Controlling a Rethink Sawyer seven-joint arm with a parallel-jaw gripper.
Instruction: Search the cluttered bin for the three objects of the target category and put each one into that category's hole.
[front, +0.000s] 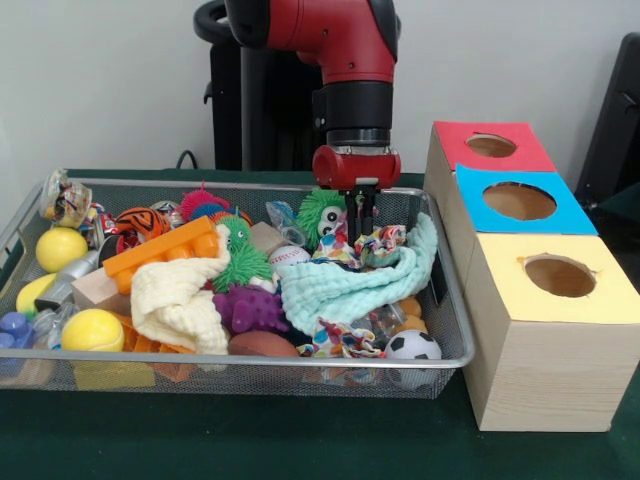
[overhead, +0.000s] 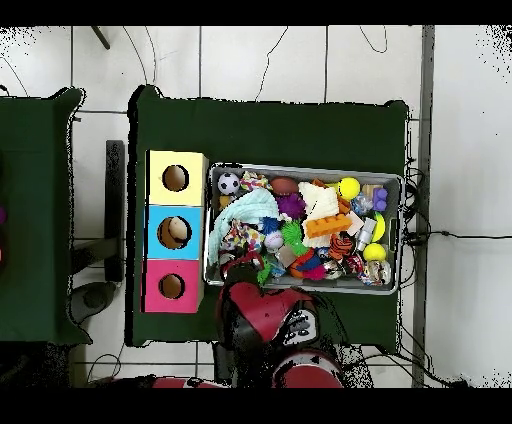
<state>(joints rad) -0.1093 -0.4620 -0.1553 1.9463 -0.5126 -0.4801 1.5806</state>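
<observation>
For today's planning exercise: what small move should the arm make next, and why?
Probably lift the heart-print cloth a little. The end effector has closed on that cloth, which lies on the mint-green cloth in the bin; the yellow-faced hole awaits.

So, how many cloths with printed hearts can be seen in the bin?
2. One printed cloth is in the gripper; the other is at the front, beside the soccer ball. More may be buried.
</observation>
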